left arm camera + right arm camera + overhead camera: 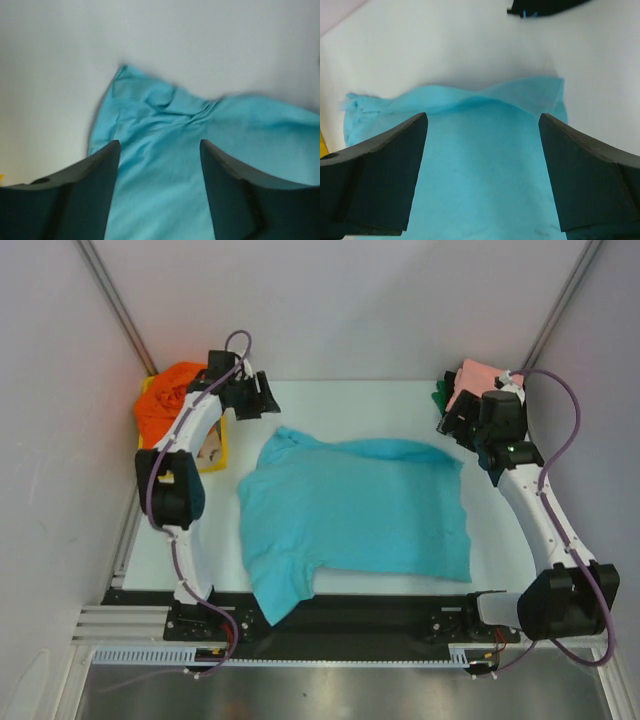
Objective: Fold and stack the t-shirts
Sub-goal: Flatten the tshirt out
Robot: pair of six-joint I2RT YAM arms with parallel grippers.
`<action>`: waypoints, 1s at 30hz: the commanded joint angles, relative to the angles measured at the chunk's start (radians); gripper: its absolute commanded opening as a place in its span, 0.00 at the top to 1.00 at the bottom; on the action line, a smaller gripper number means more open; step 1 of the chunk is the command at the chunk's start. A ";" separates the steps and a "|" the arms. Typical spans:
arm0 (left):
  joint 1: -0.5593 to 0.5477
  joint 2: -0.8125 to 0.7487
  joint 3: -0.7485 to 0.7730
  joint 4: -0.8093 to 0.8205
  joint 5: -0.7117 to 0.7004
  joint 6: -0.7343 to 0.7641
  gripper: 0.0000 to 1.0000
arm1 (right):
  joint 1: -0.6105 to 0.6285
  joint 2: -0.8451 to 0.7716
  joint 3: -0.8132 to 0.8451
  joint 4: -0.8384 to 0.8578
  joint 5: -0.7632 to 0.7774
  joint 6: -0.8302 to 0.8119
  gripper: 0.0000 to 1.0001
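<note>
- Turquoise t-shirt lies spread over the middle of the white table. It is wrinkled and unfolded, and its near left sleeve reaches onto the dark strip along the near edge.
- Its far edge is rumpled, with a creased corner at the far left.
- Orange t-shirt sits bunched in the far left corner, in the yellow tray.
- Salmon pink t-shirt lies in the far right corner, with green cloth just to its left.
- Left gripper hovers over the far left of the table, just beyond the turquoise shirt's corner. Its fingers are apart with nothing between them.
- Right gripper hovers near the shirt's far right corner. Its fingers are wide apart and hold nothing.
</note>
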 commanded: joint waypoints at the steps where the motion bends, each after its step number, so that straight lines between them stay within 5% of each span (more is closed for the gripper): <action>1: 0.005 0.118 0.318 -0.087 0.002 0.017 0.26 | -0.010 0.123 0.063 0.207 0.036 -0.057 0.00; 5: -0.029 0.155 0.404 -0.152 -0.041 0.017 0.15 | -0.002 0.226 0.172 0.133 0.003 -0.074 0.00; 17: -0.087 -0.262 -0.240 0.093 -0.219 -0.104 0.19 | 0.197 0.326 0.045 0.239 -0.070 -0.043 0.00; 30: -0.086 -0.086 -0.302 0.090 -0.271 -0.141 0.23 | 0.162 0.708 0.372 0.003 0.184 -0.116 0.05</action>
